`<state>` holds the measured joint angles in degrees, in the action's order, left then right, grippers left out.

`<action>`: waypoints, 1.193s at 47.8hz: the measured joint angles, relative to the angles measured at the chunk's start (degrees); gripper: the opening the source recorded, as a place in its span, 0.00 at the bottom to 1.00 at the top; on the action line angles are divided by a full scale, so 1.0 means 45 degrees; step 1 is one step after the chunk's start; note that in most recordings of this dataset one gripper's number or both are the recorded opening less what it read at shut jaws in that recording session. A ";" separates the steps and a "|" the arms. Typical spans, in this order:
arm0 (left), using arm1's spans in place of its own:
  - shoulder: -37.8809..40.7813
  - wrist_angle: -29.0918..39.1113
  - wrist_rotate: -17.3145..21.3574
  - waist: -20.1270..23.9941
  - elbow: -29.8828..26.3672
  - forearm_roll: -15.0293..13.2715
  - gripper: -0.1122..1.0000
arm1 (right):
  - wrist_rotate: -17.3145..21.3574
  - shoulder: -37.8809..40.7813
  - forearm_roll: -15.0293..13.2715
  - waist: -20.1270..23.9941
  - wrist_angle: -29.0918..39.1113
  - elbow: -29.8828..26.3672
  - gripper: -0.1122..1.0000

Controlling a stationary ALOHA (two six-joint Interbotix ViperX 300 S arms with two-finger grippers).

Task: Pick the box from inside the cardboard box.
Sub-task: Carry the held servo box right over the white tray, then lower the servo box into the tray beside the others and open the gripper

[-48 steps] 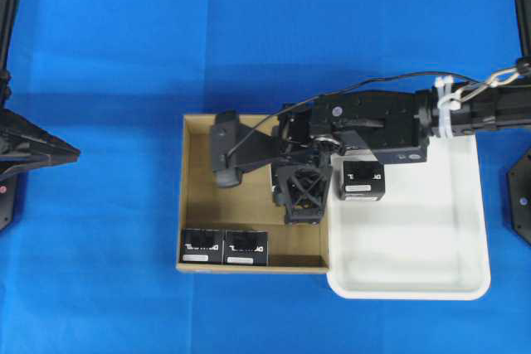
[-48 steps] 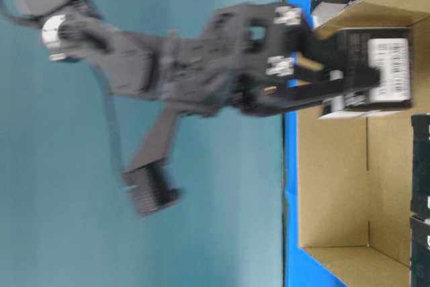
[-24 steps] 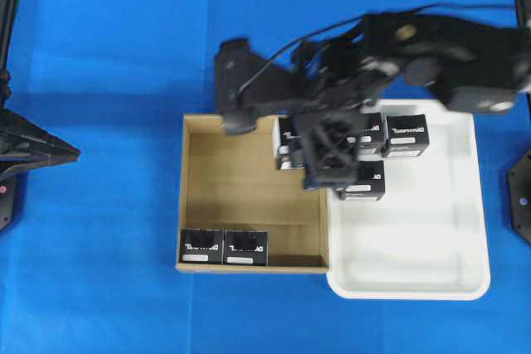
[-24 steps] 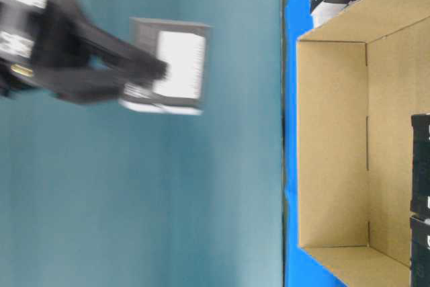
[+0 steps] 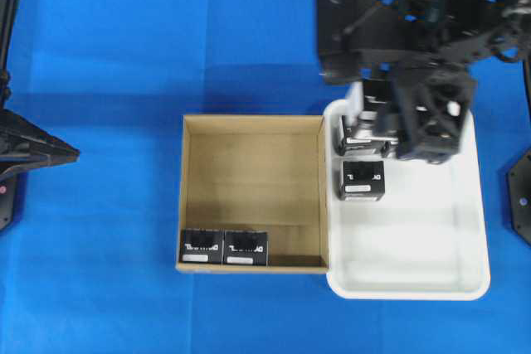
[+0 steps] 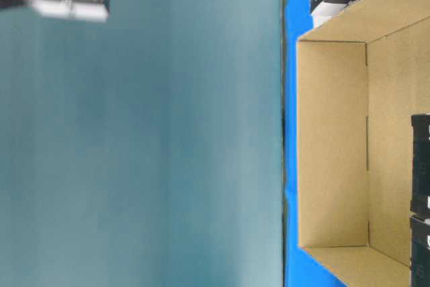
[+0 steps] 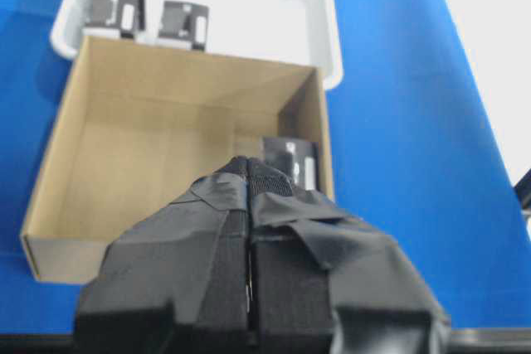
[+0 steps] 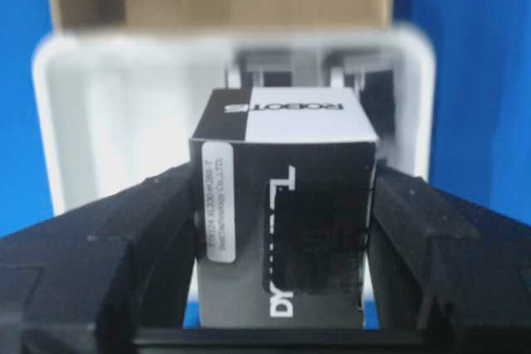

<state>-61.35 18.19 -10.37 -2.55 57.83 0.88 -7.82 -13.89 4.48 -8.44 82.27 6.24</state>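
- The right gripper (image 8: 282, 230) pinches the box (image 8: 286, 205) above the white tray (image 5: 465, 238) (two boxes (image 5: 224, 247) sit in the cardboard box (image 5: 253, 126)).
- The left gripper (image 7: 249, 176) is pressed together.

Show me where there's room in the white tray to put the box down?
The near half of the white tray, below the lone black box, is bare. Its far end is crowded: boxes sit under the right gripper, which holds another box.

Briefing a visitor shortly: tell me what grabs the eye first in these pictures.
The right claw stands out, raised over the white tray with a black box clamped between its fingers. Next comes the brown cardboard box, mostly bare, with two black boxes against its near wall. The left claw sits shut, idle.
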 measured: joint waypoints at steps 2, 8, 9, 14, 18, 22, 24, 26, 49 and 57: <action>0.0000 0.0000 0.0000 0.0000 -0.0020 0.0000 0.04 | 0.0000 -0.0293 -0.0020 -0.0020 0.0020 0.0430 0.65; 0.0000 0.0000 0.0000 0.0000 0.0000 0.0000 0.04 | 0.0020 -0.1191 -0.0039 -0.0059 -0.0195 0.1797 0.65; 0.0020 0.0000 0.0000 0.0000 0.0000 0.0000 0.04 | 0.0020 -0.1328 -0.0039 -0.0078 -0.0293 0.2012 0.65; -0.0020 0.0000 0.0000 -0.0020 -0.0020 0.0000 0.04 | 0.0059 -0.2129 -0.0059 -0.0176 -0.0918 0.3203 0.65; -0.0039 0.0000 0.0000 0.0000 -0.0020 0.0000 0.04 | 0.0195 -0.2676 -0.0078 -0.0195 -0.1445 0.4082 0.65; -0.0039 0.0000 0.0000 0.0000 -0.0020 0.0000 0.04 | 0.0469 -0.3125 -0.0078 -0.0195 -0.2070 0.4941 0.65; -0.0039 0.0000 0.0020 0.0020 0.0000 0.0000 0.04 | 0.0566 -0.3320 -0.0059 -0.0176 -0.2500 0.5410 0.65; -0.0039 0.0000 0.0020 0.0020 -0.0020 0.0000 0.04 | 0.0625 -0.3457 -0.0078 -0.0176 -0.2832 0.5840 0.65; -0.0039 -0.0195 0.0000 0.0020 0.0000 0.0000 0.04 | 0.0938 -0.3457 0.0000 0.0371 -0.7031 0.9785 0.65; -0.0020 -0.0215 0.0000 0.0020 -0.0020 0.0000 0.04 | 0.0938 -0.2988 0.0000 0.0391 -0.7891 1.0234 0.65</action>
<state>-61.44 17.23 -10.37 -2.46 57.74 0.88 -3.60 -27.33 4.48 -6.68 46.76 52.29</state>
